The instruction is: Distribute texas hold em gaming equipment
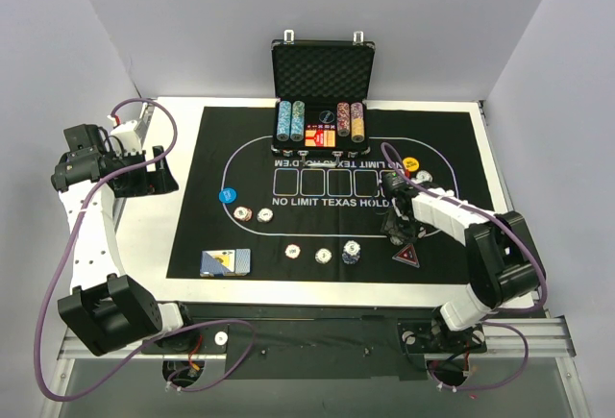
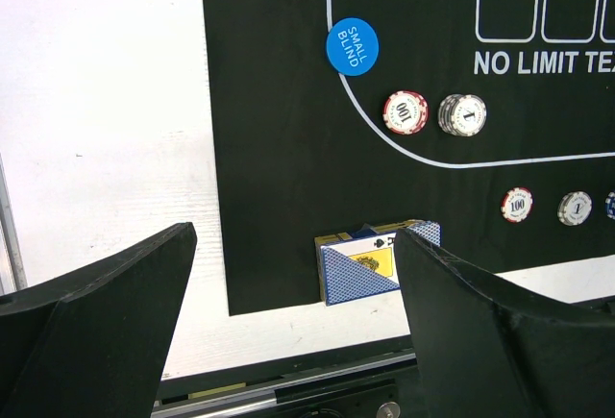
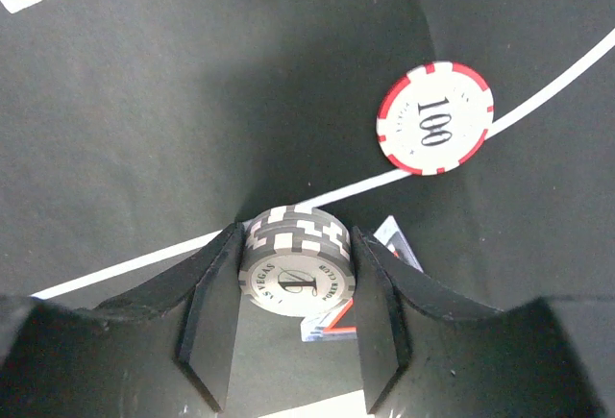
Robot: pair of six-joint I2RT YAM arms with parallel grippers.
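Right wrist view: the right pincer [image 3: 293,293] is clamped on a short stack of grey-and-white chips [image 3: 293,262] marked 1, with one finger on each side.
Stack height: I cannot tell whether it is lifted or resting on the mat [image 3: 192,101].
Triangular marker [image 3: 389,240]: a corner shows just behind and under the held stack.
Red 100 chip [image 3: 434,117]: flat on the mat's white line, ahead and to the right of the right pincer.
Left pincer [image 2: 298,331]: fingers wide apart with nothing between them, above the white worktop [image 2: 106,130].
Deck of cards [image 2: 365,264]: at the mat's near corner, just ahead of the left pincer, partly hidden by one finger.
Blue disc [image 2: 352,46]: reads SMALL BLIND and lies farther ahead of the left pincer.
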